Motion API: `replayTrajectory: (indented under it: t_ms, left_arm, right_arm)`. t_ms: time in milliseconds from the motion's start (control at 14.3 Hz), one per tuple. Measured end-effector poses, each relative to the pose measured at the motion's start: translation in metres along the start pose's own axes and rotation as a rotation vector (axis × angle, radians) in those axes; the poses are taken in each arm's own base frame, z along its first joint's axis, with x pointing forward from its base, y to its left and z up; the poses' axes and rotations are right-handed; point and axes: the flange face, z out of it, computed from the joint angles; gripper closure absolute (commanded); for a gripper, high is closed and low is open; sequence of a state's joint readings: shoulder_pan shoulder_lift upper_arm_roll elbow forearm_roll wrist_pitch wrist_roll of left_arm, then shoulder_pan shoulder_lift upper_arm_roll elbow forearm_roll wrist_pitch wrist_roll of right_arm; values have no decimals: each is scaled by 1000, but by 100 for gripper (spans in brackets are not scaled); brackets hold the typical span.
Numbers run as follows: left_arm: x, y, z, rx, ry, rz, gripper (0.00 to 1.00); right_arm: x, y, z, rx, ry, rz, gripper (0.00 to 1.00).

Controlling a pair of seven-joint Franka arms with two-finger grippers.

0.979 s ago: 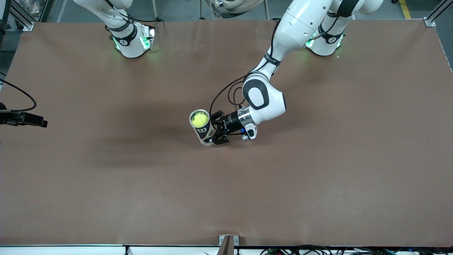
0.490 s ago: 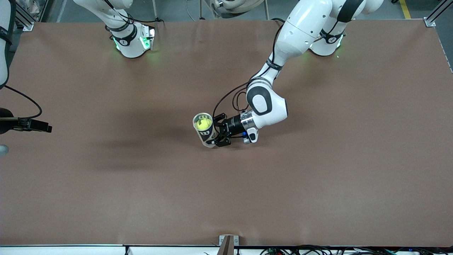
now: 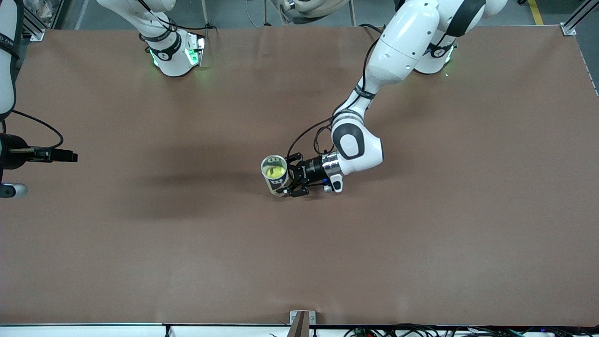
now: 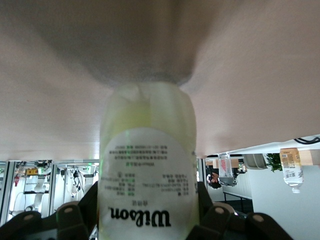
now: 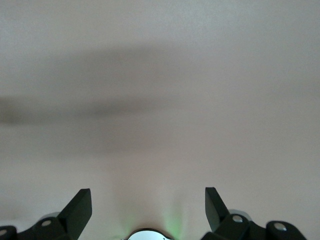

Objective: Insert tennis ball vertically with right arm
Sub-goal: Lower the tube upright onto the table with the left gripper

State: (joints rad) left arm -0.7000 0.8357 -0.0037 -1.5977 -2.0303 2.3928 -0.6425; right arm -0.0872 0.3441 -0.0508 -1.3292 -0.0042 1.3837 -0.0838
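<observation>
Standing upright near the middle of the brown-covered bench is a clear plastic tennis-ball can with a white and black printed label, its open mouth facing up. A yellow-green felt tennis ball sits inside the can, below the rim, so the ball is in the tube and not in either gripper.

The left gripper, a small black two-finger unit on the white arm with black joint sections whose base stands at the left arm's end of the bench, reaches in sideways and low over the bench. It is grasping the can around its lower part. In the left wrist view the black fingers lie against both sides of the labelled wall of the can, and the can's foot meets the bench surface. A black cable loops from the wrist of this arm above the gripper.

The right gripper, on the matching white and black right arm, waits at the right arm's end of the bench, over the bench's edge region and well apart from the can. The right wrist view shows it released: its two black fingers stand wide apart with only bare bench surface between them, and nothing is held.

Green lights glow at both arm bases along the bench edge farthest from the front camera.
</observation>
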Motion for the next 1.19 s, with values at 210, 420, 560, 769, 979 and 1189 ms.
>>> replayTrajectory:
  t_ms: [210,420,560,769,979,1189]
  left_arm:
    - [3,1,0,4,-6,-12,9]
    - [8,-1,1,8,-3,-17,1]
    - [8,-1,2,10,-4,-17,0]
    - [7,-1,2,10,-5,-17,0]
    - [4,0,2,9,-10,-13,0]
    - [4,2,1,6,-11,-13,0]
  right_arm:
    - [-2,-1,-13,-4,47,-2,0]
    - [-10,-5,-34,-9,112,-7,0]
    - [-19,-5,-46,-10,134,-8,0]
    - [-37,-7,-61,-10,152,-10,0]
    - [-57,-10,-71,-9,163,-13,0]
    - [-75,-10,-79,-7,177,-14,0]
